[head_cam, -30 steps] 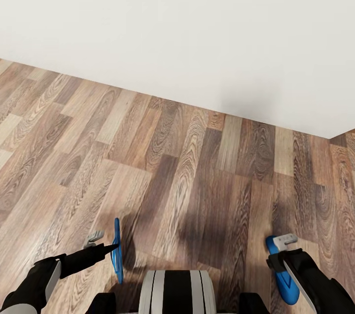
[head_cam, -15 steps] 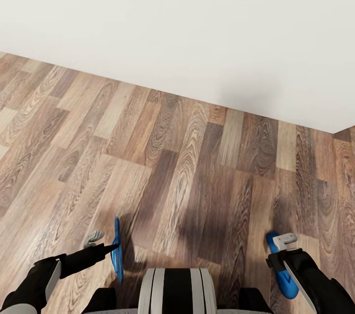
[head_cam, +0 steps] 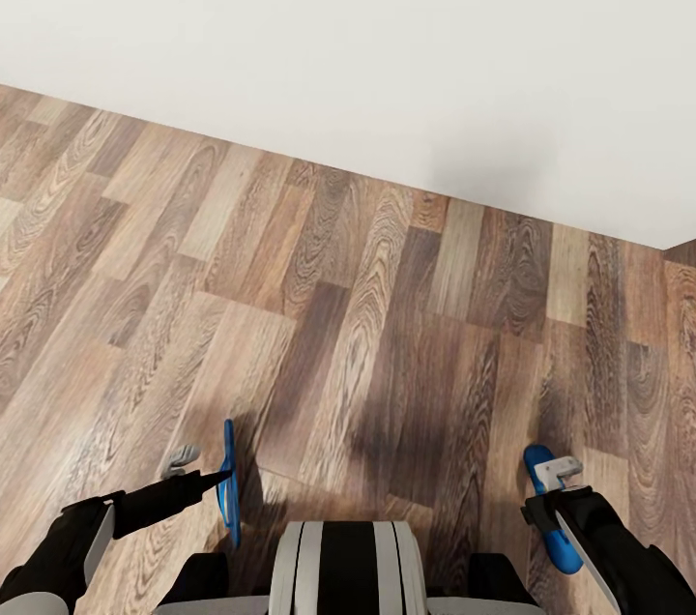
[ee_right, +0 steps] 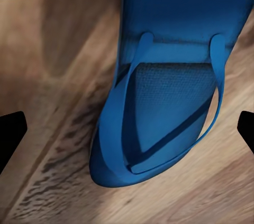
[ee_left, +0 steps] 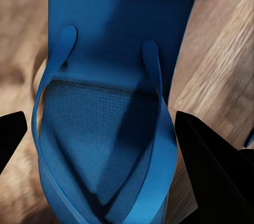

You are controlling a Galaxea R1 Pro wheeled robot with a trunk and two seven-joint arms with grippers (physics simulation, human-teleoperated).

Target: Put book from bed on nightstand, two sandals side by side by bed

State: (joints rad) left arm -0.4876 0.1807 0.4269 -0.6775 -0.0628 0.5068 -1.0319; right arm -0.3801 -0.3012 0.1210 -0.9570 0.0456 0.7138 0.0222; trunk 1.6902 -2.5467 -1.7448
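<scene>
At the head view's lower left, the left sandal [head_cam: 229,484] stands edge-on, so only a thin blue strip shows. At lower right, the right arm covers much of the right sandal [head_cam: 555,516]. Both wrist views cut the sandals' heel ends at the top edge, and the gripper fingertips at the side edges.

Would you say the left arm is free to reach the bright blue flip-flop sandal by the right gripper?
Probably not: the left gripper seems shut on its own blue sandal, and the robot's trunk sits between them.
</scene>
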